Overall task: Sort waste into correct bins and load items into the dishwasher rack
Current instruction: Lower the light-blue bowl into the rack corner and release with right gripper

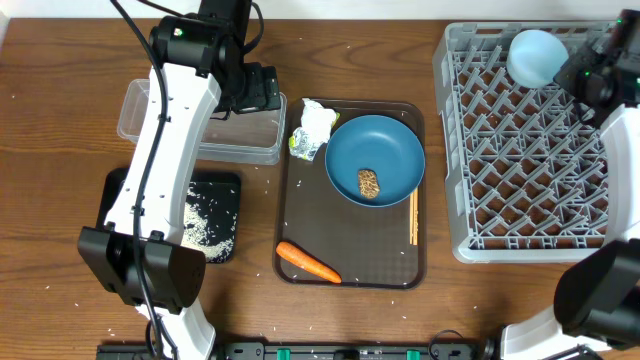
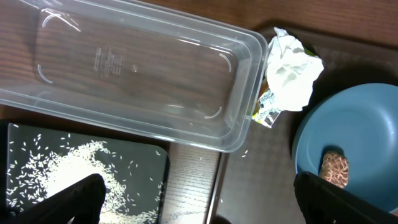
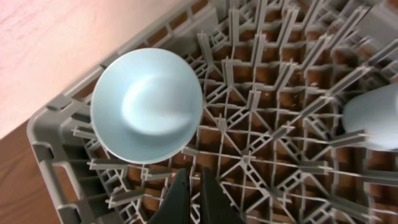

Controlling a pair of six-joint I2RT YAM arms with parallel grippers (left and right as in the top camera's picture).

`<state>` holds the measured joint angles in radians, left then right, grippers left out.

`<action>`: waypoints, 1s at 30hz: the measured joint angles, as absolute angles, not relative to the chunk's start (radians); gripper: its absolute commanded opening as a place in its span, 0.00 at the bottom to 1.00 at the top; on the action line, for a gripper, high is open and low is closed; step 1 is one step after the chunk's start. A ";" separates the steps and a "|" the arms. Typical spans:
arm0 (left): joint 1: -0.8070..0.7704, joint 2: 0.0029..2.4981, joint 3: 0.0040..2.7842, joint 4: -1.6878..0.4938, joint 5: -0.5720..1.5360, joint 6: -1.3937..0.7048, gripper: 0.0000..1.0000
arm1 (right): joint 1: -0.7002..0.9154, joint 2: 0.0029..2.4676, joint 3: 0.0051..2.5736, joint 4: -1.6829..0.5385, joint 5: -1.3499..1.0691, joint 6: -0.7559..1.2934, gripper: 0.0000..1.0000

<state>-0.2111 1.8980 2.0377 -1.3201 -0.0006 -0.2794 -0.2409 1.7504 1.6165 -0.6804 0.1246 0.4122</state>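
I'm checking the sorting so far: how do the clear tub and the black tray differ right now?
The clear tub is see-through and looks empty; the black tray is opaque and holds scattered rice grains. The tub has taller walls; the tray is shallow. Both are rectangular.

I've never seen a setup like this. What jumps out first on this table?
The big grey dishwasher rack on the right dominates, with a pale bowl near the middle of its far edge. In the middle, a dark-blue plate holding a brown food lump sits on a brown tray, with a bright orange carrot at the tray's front left.
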 measured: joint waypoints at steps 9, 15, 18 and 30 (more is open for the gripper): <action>-0.211 1.898 2.038 -1.320 0.000 -0.279 0.98 | -0.211 1.784 1.619 -0.665 0.186 0.520 0.52; -0.211 1.898 2.038 -1.320 0.000 -0.279 0.98 | -0.289 1.819 1.619 -0.575 0.084 0.666 0.58; -0.211 1.898 2.038 -1.320 0.000 -0.279 0.98 | -0.313 1.847 1.619 -0.564 0.051 0.729 0.57; -0.211 1.898 2.038 -1.320 0.000 -0.279 0.98 | -0.317 2.024 1.619 -0.503 -0.093 0.841 0.38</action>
<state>-0.2111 1.8980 2.0377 -1.3201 -0.0002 -0.2794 -0.3172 2.0243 1.6192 -0.5034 -0.0929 0.8406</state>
